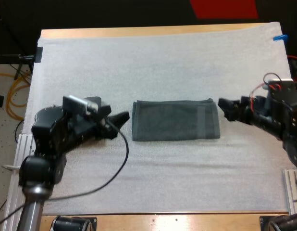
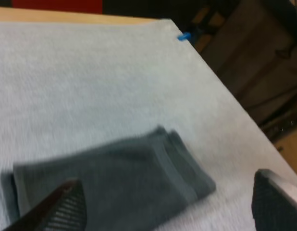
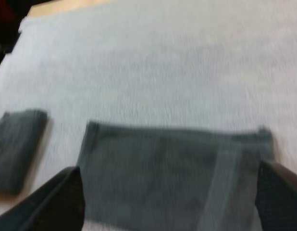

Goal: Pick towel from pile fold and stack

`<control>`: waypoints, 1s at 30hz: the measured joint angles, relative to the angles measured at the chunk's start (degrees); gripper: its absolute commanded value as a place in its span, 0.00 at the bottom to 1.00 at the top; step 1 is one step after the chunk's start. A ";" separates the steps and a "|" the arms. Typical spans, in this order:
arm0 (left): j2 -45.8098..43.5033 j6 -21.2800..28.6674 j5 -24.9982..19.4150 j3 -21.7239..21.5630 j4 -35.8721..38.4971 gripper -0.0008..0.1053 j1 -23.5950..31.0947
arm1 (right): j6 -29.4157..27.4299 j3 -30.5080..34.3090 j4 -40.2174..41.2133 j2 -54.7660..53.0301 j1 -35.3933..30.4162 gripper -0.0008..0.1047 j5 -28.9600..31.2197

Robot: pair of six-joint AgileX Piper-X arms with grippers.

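A dark grey-green towel (image 1: 176, 127) lies folded into a flat rectangle at the middle of the white mat. My left gripper (image 1: 118, 119) sits just off its left end, and in the left wrist view its fingers (image 2: 62, 207) stand apart over the towel (image 2: 119, 183), holding nothing. My right gripper (image 1: 225, 109) hovers just off the towel's right end. Its own view has both fingers (image 3: 57, 202) spread wide over the towel (image 3: 172, 178), also holding nothing. A second, smaller folded dark towel (image 3: 16, 149) lies apart from the first one's end.
The white mat (image 1: 163, 62) covers nearly the whole wooden table, with bare mat behind and in front of the towel. The table's wooden edge (image 1: 153, 31) runs along the far side.
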 measured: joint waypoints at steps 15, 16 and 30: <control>-15.73 2.16 -4.52 -0.09 23.39 0.66 0.00 | -0.52 0.00 16.76 -6.72 0.00 0.68 10.27; -15.73 2.15 -4.59 -0.09 23.59 0.66 0.00 | -0.75 0.00 15.65 -5.47 0.00 0.68 10.68; -15.73 2.15 -6.51 -0.09 23.62 0.66 0.00 | -0.88 0.00 0.56 22.85 -2.94 0.68 3.58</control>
